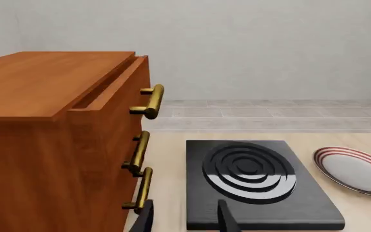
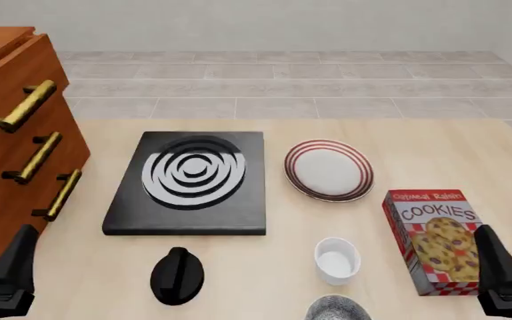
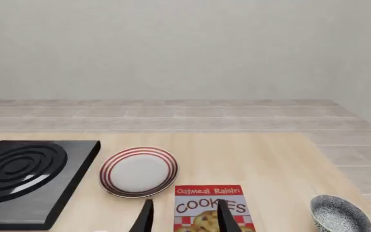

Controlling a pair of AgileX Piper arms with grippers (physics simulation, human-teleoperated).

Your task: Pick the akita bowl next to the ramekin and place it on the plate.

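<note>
The akita bowl shows its grey-white speckled inside at the near table edge, cut off by the front view's bottom. Just beyond it stands the white ramekin. Farther back lies the plate with red-brown rings, also seen as the plate and the plate in the wrist views. My left gripper hangs low at the near left, open and empty, its left gripper fingertips apart. My right gripper is at the near right, its right gripper open and empty.
A black stove plate lies left of the plate. A cookies box stands right of the ramekin. A black round object sits near front left. A wooden drawer cabinet fills the left. Another speckled bowl sits right of the box.
</note>
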